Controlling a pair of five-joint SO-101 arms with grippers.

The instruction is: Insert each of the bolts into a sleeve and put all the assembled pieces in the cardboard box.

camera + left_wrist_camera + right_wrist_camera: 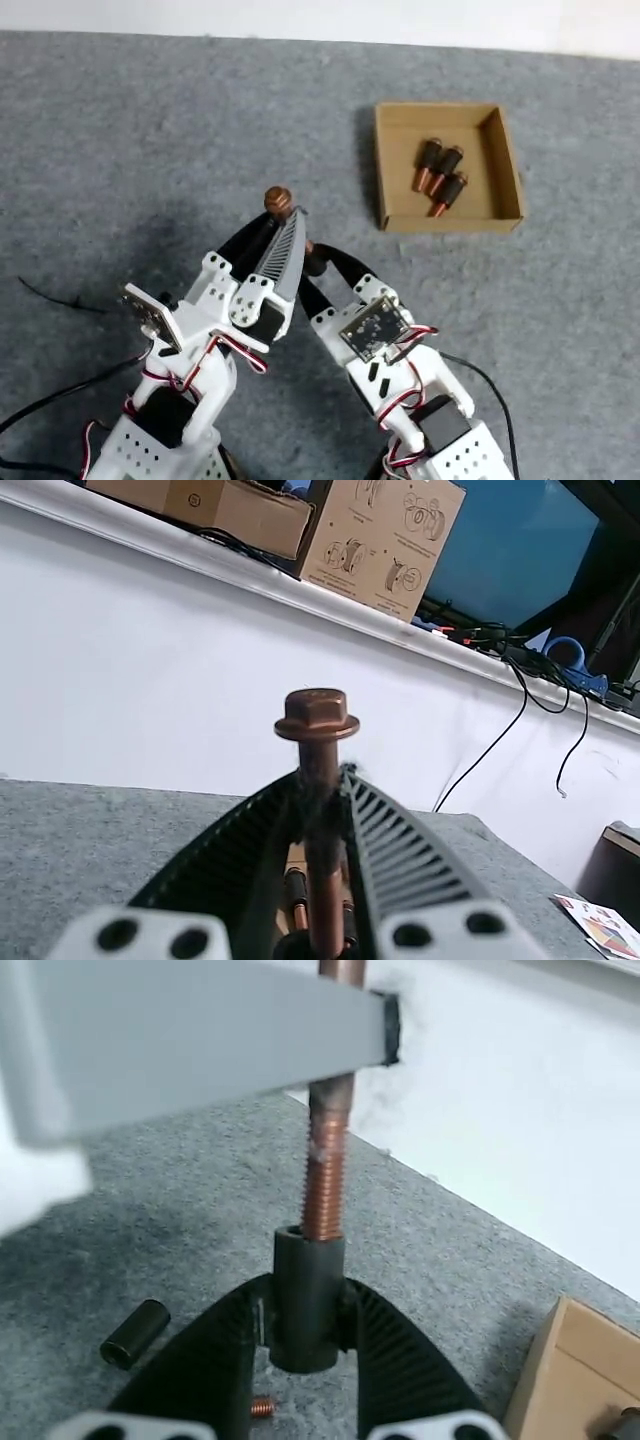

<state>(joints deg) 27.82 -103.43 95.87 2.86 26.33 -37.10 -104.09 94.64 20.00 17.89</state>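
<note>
Our left pincer [322, 785] grips the bolt [317, 718] tight, our right pincer [305, 1305] grips the sleeve [308, 1260]; we must line them up straight and push gently.

Open grey mat [150, 130] beside cardboard box [450, 222]

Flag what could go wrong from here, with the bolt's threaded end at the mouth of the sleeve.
1. The bolt looks barely entered in the sleeve; a slight tilt by the left tool or right tool could jam it or pop it out.
2. Releasing early could drop a part onto the loose sleeve and loose bolt lying on the table nearby, scattering them.
</note>
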